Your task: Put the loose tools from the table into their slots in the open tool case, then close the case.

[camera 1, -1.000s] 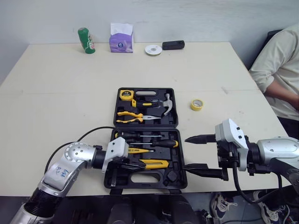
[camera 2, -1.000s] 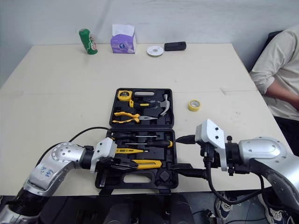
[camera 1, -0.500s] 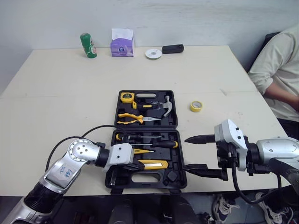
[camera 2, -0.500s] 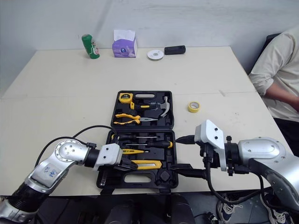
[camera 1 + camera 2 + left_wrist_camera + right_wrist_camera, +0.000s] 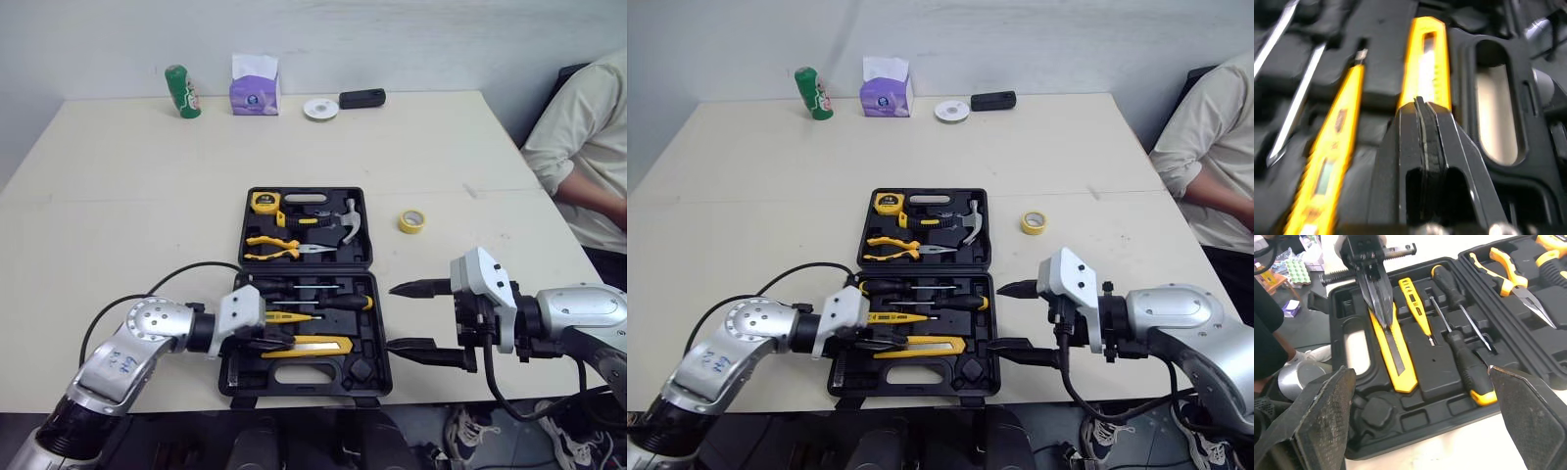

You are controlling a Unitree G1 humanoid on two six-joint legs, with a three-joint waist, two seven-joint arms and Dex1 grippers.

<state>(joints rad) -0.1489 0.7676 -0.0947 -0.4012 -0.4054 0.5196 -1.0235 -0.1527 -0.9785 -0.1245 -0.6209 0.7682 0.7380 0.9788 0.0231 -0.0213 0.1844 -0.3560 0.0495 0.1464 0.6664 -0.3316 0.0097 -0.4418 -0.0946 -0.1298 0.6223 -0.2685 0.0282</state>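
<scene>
Step in hand, as judged: seating the yellow utility knife in its recess in the near half of the open tool case. The left hand is closed, fingers pressed together with nothing between them, and its tips bear on the knife's left end. The knife lies along its recess, between the yellow tester and the handle cut-out; whether it is fully home cannot be told. The right hand is spread wide and empty, its tips at the case's right wall; contact cannot be confirmed. Several loose items remain on the desk, among them a yellow tape roll, right of the far half of the case and apart from it. Next move, as judged: lift the left hand straight clear, fetch the roll with the nearer right hand, then fold the far half over with both hands withdrawn. Which slot takes the roll cannot be made out. Edges: the case's near wall sits at the desk's front edge, so any push towards the robot has little margin. There is open desk on both flanks and beyond the case. A person's sleeve lies past the right edge, so right-arm swings should keep inboard.
</scene>
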